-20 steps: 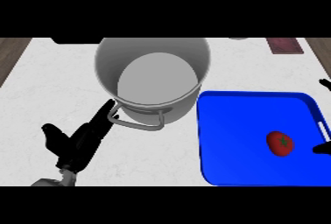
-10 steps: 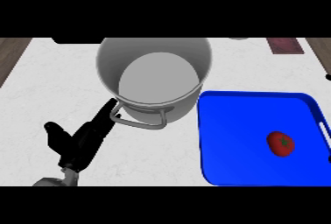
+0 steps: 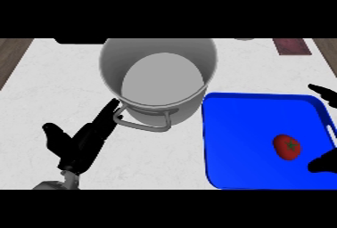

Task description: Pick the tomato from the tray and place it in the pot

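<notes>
Spanning the whole view, the bench [image 3: 39, 89] carries a pot [image 3: 158, 82] at far centre and a tray [image 3: 244, 133] to the right. The tomato [image 3: 287, 147] lies on the tray's right part, ungrasped. Left hand [image 3: 82, 140] rests released beside the pot, fingertips close to its near handle. Right hand [image 3: 326, 129] shows only in part at the right edge, to the right of the tomato; whether its fingers are released or clenched cannot be told. Risks: the round tomato may roll away if nudged; the pot's tall wall could catch a low carry.
</notes>
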### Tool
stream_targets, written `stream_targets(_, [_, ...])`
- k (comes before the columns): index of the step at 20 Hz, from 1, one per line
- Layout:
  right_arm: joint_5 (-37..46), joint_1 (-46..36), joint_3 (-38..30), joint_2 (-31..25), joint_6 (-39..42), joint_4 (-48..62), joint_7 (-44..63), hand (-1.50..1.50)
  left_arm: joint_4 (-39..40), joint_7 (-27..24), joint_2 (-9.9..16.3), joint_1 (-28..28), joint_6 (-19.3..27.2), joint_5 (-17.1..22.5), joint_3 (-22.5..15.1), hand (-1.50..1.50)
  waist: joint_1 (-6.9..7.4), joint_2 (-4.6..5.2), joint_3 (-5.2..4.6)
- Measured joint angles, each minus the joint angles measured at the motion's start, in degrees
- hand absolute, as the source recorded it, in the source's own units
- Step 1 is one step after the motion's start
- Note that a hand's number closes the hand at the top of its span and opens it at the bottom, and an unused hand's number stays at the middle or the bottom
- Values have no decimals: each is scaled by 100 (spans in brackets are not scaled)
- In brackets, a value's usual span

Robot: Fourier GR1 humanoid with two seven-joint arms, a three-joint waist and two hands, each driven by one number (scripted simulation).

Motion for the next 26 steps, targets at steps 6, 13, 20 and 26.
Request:
stream_targets(6, [800, 106, 352, 378, 28, 222, -193, -150, 15, 50, -128, 7, -95, -119, 105, 0, 7, 5, 2])
stream_targets(13, [1672, 476, 419, 421, 82, 292, -427, -150, 23, 23, -140, 110, -347, -145, 270, 0, -3, 4, 2])
stream_targets(20, [2279, 559, 380, 747, 258, 585, -776, -150, -164, 83, -247, 322, -517, -268, 388, 0, 5, 4, 3])
stream_targets(26, [2758, 562, 304, 1047, 309, 880, -1053, -150, -333, 247, -370, 357, -608, -385, 479, 0, 7, 4, 3])
